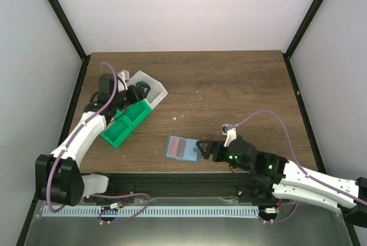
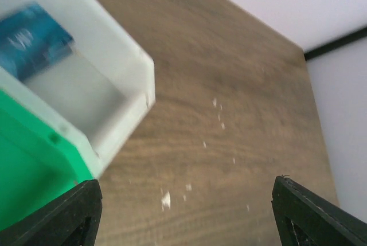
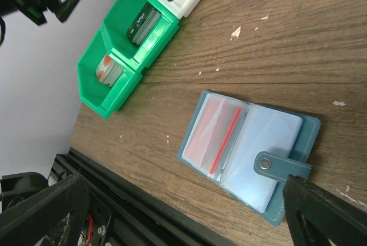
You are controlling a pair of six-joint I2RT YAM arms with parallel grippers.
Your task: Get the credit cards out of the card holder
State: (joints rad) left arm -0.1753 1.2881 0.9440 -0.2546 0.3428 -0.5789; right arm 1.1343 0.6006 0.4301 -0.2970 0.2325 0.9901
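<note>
Top external view shows the open card holder [image 1: 182,149] on the surface [image 1: 229,85] at lower middle, long side running left to right, credit cards [image 1: 174,146] inside, just left of the wide-open, empty right tool [image 1: 202,151]; the left tool [image 1: 142,90], also open, sits far off upper left.

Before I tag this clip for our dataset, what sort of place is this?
Probably a lab robot cell: a wooden table enclosed by plain white walls and black frame posts, holding a sorting tray and an open card holder.
</note>
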